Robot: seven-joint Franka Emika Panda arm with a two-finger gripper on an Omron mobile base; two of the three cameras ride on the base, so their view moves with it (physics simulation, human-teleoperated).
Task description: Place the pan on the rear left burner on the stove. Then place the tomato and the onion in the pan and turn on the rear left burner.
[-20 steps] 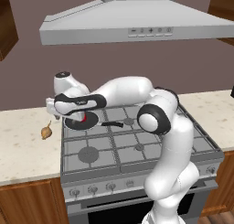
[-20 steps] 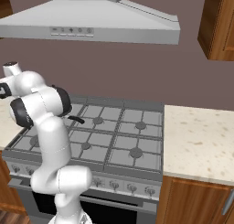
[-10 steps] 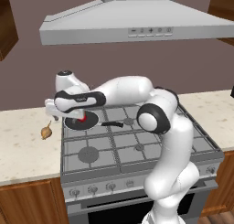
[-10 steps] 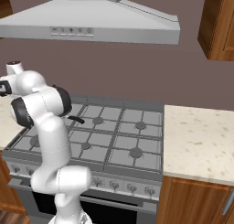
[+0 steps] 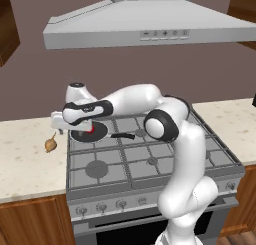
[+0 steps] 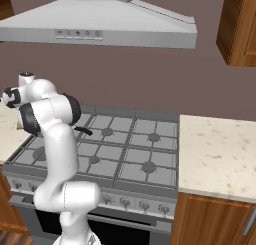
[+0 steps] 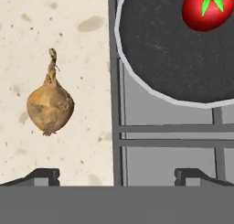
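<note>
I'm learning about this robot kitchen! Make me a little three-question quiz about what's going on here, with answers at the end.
1. True or false: the tomato lies inside the pan.
2. Where is the onion? A) in the pan B) on the counter beside the stove C) held by the end effector
3. Fill in: the end effector's two fingers stand ____, holding nothing.

Key: 1 true; 2 B; 3 open.
</note>
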